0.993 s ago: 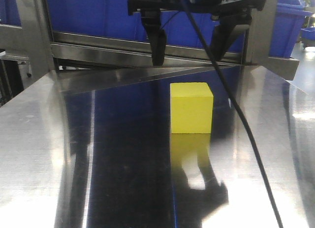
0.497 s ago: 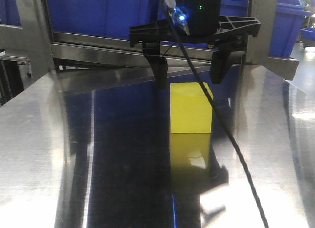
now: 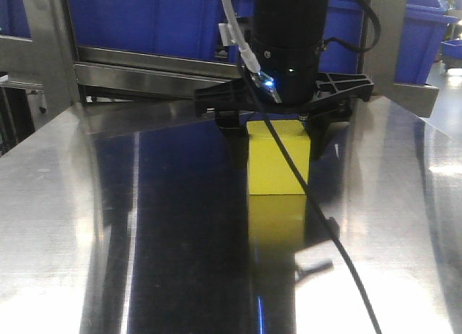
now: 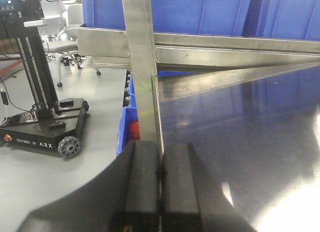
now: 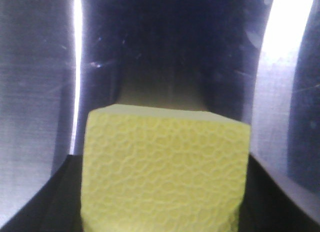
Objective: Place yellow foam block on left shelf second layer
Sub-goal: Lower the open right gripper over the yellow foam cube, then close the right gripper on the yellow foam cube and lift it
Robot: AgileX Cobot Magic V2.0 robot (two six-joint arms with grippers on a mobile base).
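Off to the left, left gripper (image 4: 160, 192) is out of play: fingers pressed together, nothing between them, shelf post (image 4: 142, 66) just ahead of the tips. Right gripper (image 3: 278, 143) is down at the table (image 3: 108, 204), jaws spread and straddling the block (image 3: 267, 172). Its left finger is just beside the block's left face, the block is centred between the fingers, and its right finger is just beside the right face. Can't tell if the pads are touching foam; no visible squeeze or dent. Right wrist view agrees: block (image 5: 165, 172) fills the gap directly below the palm, its top face squarely under the camera. Block sits flat on the table, not lifted. Bins (image 3: 144, 16) and the shelf rail (image 3: 144, 63) are beyond the gripper and above fingertip level. My read on progress: approach and alignment done, grasp not yet made. Left to do: close on the block, lift, carry to the left shelf's second layer, release. Target layer isn't identifiable from these views. Foam is soft, so I'd expect a gentle close to be enough.
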